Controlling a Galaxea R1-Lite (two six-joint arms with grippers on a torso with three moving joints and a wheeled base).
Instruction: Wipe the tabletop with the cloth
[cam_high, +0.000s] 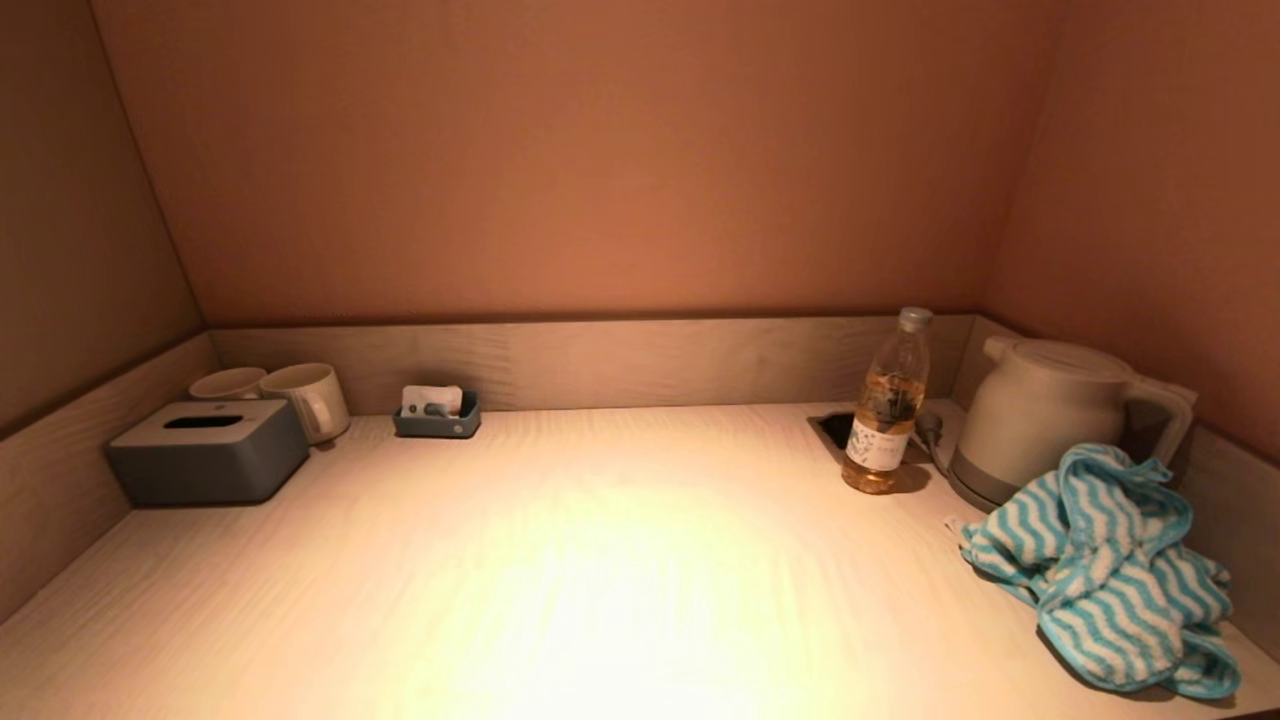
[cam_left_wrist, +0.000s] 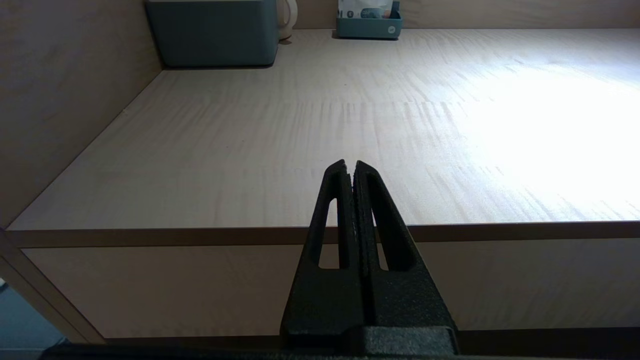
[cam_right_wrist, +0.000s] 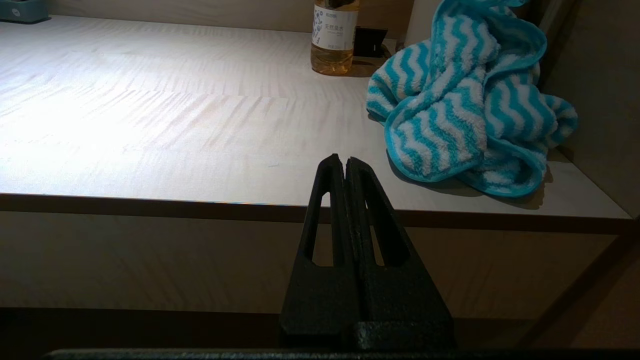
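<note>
A crumpled cloth (cam_high: 1105, 565) with teal and white wavy stripes lies on the light wooden tabletop (cam_high: 600, 560) at the front right, against the side wall. It also shows in the right wrist view (cam_right_wrist: 465, 105). My right gripper (cam_right_wrist: 345, 161) is shut and empty, held off the table's front edge, short of the cloth and a little to its left. My left gripper (cam_left_wrist: 350, 165) is shut and empty, held off the front edge on the left side. Neither gripper shows in the head view.
A bottle of amber liquid (cam_high: 888, 405) and a white kettle (cam_high: 1050, 415) stand behind the cloth. A grey tissue box (cam_high: 208, 450), two white mugs (cam_high: 300, 398) and a small grey holder (cam_high: 437, 413) stand at the back left. Walls enclose three sides.
</note>
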